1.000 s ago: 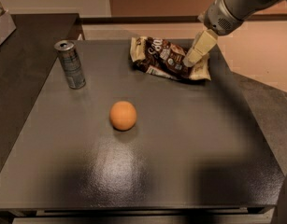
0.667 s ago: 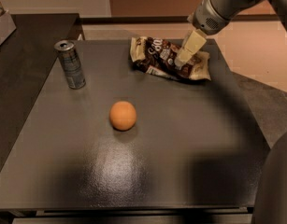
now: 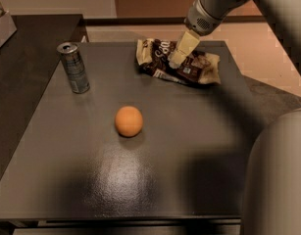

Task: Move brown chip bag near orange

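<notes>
The gripper (image 3: 177, 58) reaches down onto the middle of the brown chip bag (image 3: 199, 68), upper right of centre; it holds nothing yet, though whether it is open cannot be told. The orange (image 3: 128, 121) lies well apart, lower left.

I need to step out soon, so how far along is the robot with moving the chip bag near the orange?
Early on. Done: the gripper is at the chip bag, at the far side of the table. In hand: getting hold of it; it is not gripped yet. Left: the whole move, as the bag lies well apart from the orange mid-table.
</notes>
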Controlling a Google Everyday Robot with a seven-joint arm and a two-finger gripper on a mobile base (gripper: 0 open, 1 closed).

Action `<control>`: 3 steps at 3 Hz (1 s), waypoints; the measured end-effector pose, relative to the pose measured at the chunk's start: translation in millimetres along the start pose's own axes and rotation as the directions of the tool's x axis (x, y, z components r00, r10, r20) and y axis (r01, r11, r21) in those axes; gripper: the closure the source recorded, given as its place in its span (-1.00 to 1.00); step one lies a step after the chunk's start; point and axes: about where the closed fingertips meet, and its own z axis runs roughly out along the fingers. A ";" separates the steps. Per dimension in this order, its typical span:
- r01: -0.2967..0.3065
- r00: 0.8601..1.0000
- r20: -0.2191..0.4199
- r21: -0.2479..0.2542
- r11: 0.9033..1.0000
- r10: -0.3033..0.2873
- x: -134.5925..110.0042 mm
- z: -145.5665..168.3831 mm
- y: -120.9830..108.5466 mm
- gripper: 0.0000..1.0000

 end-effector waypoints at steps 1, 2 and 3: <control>-0.036 0.999 -0.029 0.004 0.999 0.036 -5.0 13.6 -4.5 -1.00; -0.058 0.997 -0.054 -0.015 0.998 0.057 -9.2 30.3 -3.3 -1.00; -0.064 0.994 -0.087 -0.024 0.998 0.061 -10.9 45.2 -2.0 -1.00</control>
